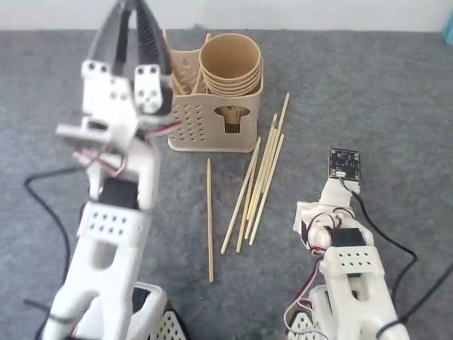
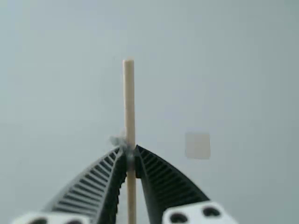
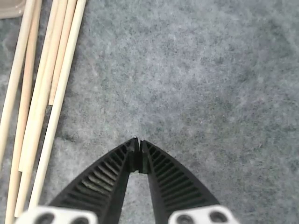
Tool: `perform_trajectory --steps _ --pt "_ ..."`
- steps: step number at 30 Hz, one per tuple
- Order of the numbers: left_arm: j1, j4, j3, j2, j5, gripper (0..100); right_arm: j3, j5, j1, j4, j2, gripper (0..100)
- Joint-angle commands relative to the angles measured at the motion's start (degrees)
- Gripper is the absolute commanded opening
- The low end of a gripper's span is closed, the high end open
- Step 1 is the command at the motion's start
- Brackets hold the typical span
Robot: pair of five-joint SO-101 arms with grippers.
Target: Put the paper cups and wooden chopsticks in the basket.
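A beige perforated basket [image 1: 212, 124] stands at the back of the table, with a stack of paper cups [image 1: 231, 62] in one compartment and a few wooden chopsticks [image 1: 177, 67] in the other. Several loose chopsticks [image 1: 256, 185] lie fanned on the carpet in front of it, and a single one [image 1: 209, 219] lies apart. My left gripper [image 1: 132, 8] is raised high beside the basket. It is shut [image 2: 130, 156] on one chopstick [image 2: 128, 102], held upright against a pale wall. My right gripper [image 3: 139, 154] is shut and empty, low over the carpet beside the loose chopsticks [image 3: 44, 84].
The table is covered in grey carpet [image 1: 368, 92]. The right arm [image 1: 347, 248] sits at the front right with its camera module [image 1: 344, 163] on top. Cables trail at the front left [image 1: 42, 198] and front right.
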Motion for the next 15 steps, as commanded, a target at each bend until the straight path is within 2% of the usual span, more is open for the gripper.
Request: perform_trajectory --steps 1,5,10,13,15 --pt "-0.5 -1.2 -4.5 8.3 -0.3 1 -0.2 0.8 0.5 -0.7 -1.5 0.6" --pt "-0.5 -1.3 -5.1 14.4 -0.3 1 -0.2 0.9 0.4 -0.7 -1.5 0.6" --pt "-0.5 -6.5 -4.6 18.6 -0.2 2 -0.1 3.4 0.4 -0.7 -1.5 0.6" --pt "-0.6 -4.2 -5.0 19.1 -0.3 4 -0.1 3.6 0.4 -0.7 -1.5 0.6" --pt "-0.8 -2.0 -5.1 19.1 -0.3 9 -0.1 3.6 0.4 -0.7 -1.5 0.6"
